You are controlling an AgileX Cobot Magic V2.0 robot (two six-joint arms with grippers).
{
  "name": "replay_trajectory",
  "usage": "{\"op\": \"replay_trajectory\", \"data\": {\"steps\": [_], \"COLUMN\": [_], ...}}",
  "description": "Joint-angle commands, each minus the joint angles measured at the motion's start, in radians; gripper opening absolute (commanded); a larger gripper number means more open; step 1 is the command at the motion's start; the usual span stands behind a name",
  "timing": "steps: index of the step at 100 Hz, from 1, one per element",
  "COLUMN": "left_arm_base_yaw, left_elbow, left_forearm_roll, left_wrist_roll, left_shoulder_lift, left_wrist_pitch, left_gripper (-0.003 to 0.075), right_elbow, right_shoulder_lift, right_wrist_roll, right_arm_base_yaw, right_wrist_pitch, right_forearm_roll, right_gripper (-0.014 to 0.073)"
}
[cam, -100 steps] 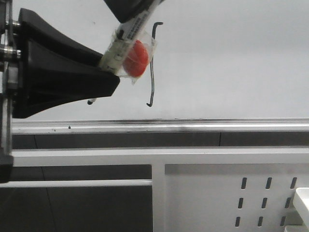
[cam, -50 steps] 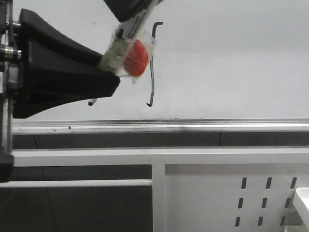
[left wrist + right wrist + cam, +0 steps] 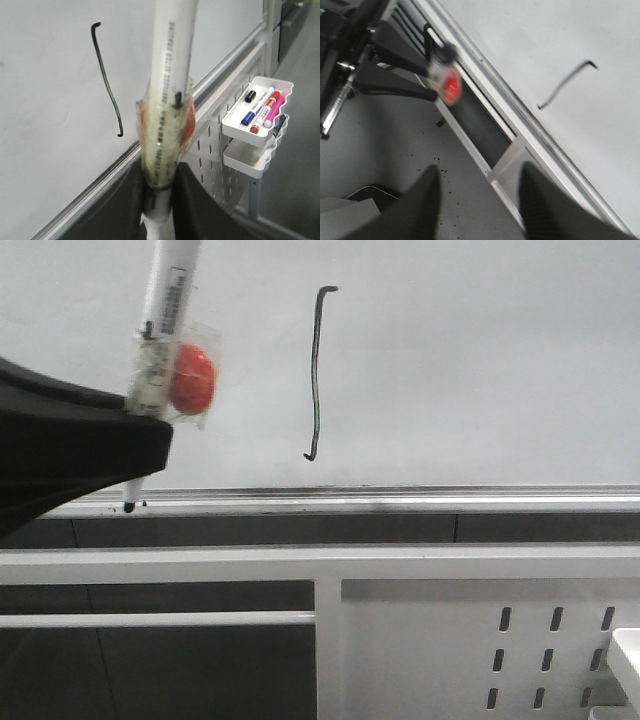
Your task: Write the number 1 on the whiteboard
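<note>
The number 1 [image 3: 316, 370] is a thin dark vertical stroke on the whiteboard [image 3: 480, 360]. It also shows in the left wrist view [image 3: 107, 82] and the right wrist view [image 3: 565, 85]. My left gripper [image 3: 148, 435] is shut on a white marker [image 3: 163, 320] with a red ball [image 3: 192, 378] taped to it. It holds the marker to the left of the stroke, nearly upright, with its tip [image 3: 128, 506] at the tray rail [image 3: 400, 502]. In the left wrist view the jaws [image 3: 157, 192] clamp the marker [image 3: 167, 95]. My right gripper [image 3: 480, 200] is open and empty, away from the board.
A white perforated frame panel [image 3: 500, 640] stands below the rail. Two white trays hang on it, the upper one [image 3: 235, 127] holding several markers. The grey floor [image 3: 395, 145] lies below.
My left gripper has moved left and down with the marker. The marker now stands more upright with its tip at the rail. The stroke is fully uncovered.
</note>
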Motion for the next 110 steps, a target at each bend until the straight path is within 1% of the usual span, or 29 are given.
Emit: {"op": "replay_trajectory", "data": {"steps": [1,2,3,5,11,20,26,41,49,56,63,72,79,88,98,110], "left_arm_base_yaw": [-0.008,-0.008,-0.008,-0.008,-0.008,-0.008,-0.008,-0.008,-0.008,-0.008,-0.008,-0.008,-0.008,-0.008,-0.008,-0.008], "left_elbow": [0.038,0.048,0.053,0.068,0.102,0.129,0.129,0.127,0.127,0.127,0.127,0.127,0.125,0.125,0.125,0.121], "left_forearm_roll": [-0.139,-0.161,-0.172,-0.209,-0.315,-0.419,-0.476,-0.483,-0.505,-0.516,-0.516,-0.516,-0.516,-0.516,-0.524,-0.537], "left_wrist_roll": [-0.006,-0.006,-0.006,-0.006,-0.006,-0.006,-0.006,-0.026,-0.075,-0.096,-0.096,-0.096,-0.096,-0.116,-0.129,-0.129], "left_shoulder_lift": [-0.011,-0.011,-0.011,-0.011,-0.011,-0.002,0.018,0.09,0.129,0.163,0.196,0.237,0.264,0.287,0.308,0.309], "left_wrist_pitch": [-0.188,-0.195,-0.208,-0.229,-0.287,-0.362,-0.391,-0.493,-0.537,-0.577,-0.62,-0.665,-0.667,-0.667,-0.667,-0.667], "left_gripper": [-0.002,-0.002,-0.002,-0.002,-0.002,-0.002,-0.002,-0.002,-0.002,-0.002,-0.002,-0.002,-0.002,-0.002,-0.002,-0.002], "right_elbow": [-0.034,-0.034,-0.034,-0.034,-0.021,0.023,0.079,0.199,0.232,0.244,0.247,0.247,0.247,0.247,0.247,0.247], "right_shoulder_lift": [-0.082,-0.091,-0.096,-0.108,-0.149,-0.202,-0.23,-0.249,-0.245,-0.241,-0.241,-0.241,-0.241,-0.241,-0.241,-0.241], "right_wrist_roll": [0.032,0.035,0.039,0.046,0.056,0.056,0.056,0.056,0.068,0.111,0.16,0.258,0.322,0.366,0.379,0.379], "right_arm_base_yaw": [-0.003,-0.003,-0.003,-0.003,-0.003,-0.003,-0.003,-0.003,-0.003,-0.003,-0.003,-0.003,-0.003,-0.003,-0.003,-0.003], "right_wrist_pitch": [0.013,0.019,0.022,0.029,0.032,0.017,-0.025,-0.173,-0.226,-0.249,-0.241,-0.224,-0.192,-0.145,-0.111,-0.106], "right_forearm_roll": [-0.03,-0.03,-0.03,-0.03,-0.03,-0.03,-0.032,-0.032,-0.041,-0.079,-0.14,-0.247,-0.323,-0.387,-0.404,-0.404], "right_gripper": [0.0018,0.0,-0.0037,-0.0073,-0.0067,-0.0068,-0.0068,-0.0067,-0.0067,-0.0067,-0.0067,-0.0062,-0.0055,-0.0055,-0.0055,-0.0055]}}
